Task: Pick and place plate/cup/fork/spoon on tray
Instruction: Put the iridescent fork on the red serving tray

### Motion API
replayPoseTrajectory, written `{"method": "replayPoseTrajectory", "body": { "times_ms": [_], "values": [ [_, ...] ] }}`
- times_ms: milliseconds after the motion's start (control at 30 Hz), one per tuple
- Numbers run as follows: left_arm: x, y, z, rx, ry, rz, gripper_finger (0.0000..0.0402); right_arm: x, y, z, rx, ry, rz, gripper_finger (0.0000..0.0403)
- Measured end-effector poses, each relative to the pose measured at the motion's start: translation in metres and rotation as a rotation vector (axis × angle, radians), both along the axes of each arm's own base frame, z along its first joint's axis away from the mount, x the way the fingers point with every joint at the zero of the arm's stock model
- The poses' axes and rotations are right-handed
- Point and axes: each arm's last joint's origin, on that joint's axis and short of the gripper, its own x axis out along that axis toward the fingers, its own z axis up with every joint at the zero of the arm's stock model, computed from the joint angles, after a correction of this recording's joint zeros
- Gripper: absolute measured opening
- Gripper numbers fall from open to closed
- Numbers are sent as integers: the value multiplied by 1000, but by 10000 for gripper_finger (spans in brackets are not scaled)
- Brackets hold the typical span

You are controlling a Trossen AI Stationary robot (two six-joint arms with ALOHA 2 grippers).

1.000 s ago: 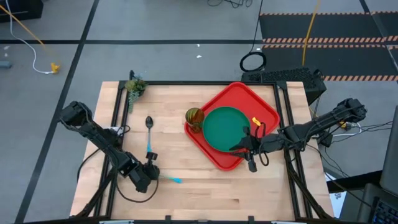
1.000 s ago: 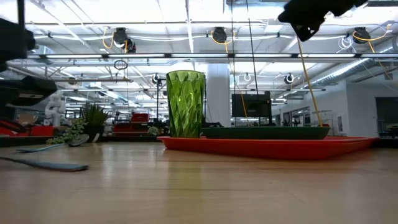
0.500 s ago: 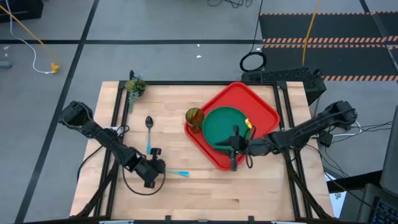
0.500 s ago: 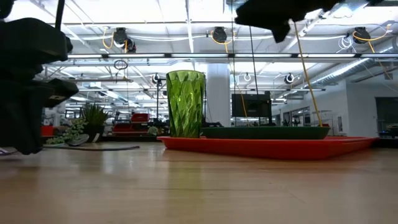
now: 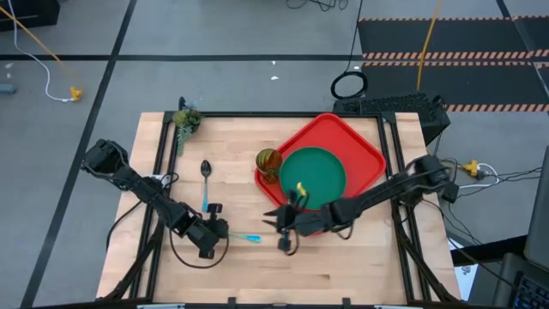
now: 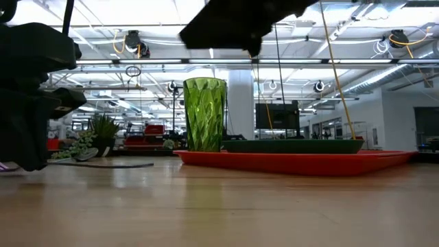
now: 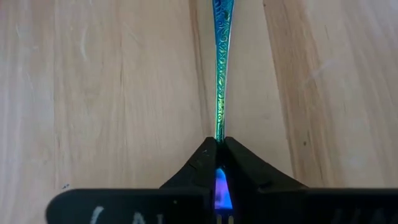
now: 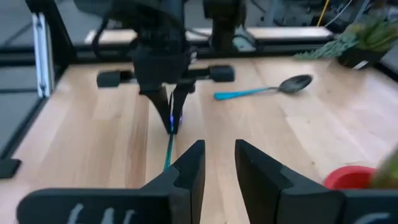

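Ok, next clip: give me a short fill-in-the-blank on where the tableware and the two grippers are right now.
1. The plate lies on the red ____.
2. The left gripper has its fingers shut on the ____ handle.
3. The spoon lies on the bare ____, outside the tray.
4. The right gripper hovers with its fingers ____, holding nothing.

Missing words: tray; fork; table; open

A pale wooden worktop (image 5: 257,266) with a black frame is standing on a grey floor (image 5: 214,34) crossed by dark lines. Beyond its far edge, a striped black mat (image 5: 446,51) is lying on that floor and a yellow cable (image 5: 34,39) is hanging from the ceiling. A small potted plant (image 5: 185,120) is sitting at the far left corner. Across the hall, long ceiling lights (image 6: 226,63) are glowing over distant benches.
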Motion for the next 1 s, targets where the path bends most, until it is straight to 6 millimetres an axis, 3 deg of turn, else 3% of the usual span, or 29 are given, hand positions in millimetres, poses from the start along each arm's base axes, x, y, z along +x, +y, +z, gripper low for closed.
{"method": "replayPoseTrajectory", "body": {
  "times_ms": [600,767,1000],
  "values": [
    [0,0,0,-30,2,45,18,77,11,-75,41,118,46,83],
    [0,0,0,-30,3,45,26,85,9,-90,66,128,50,103],
    [0,-1,1,-29,-1,41,23,87,8,-92,73,108,46,161]
  ]
}}
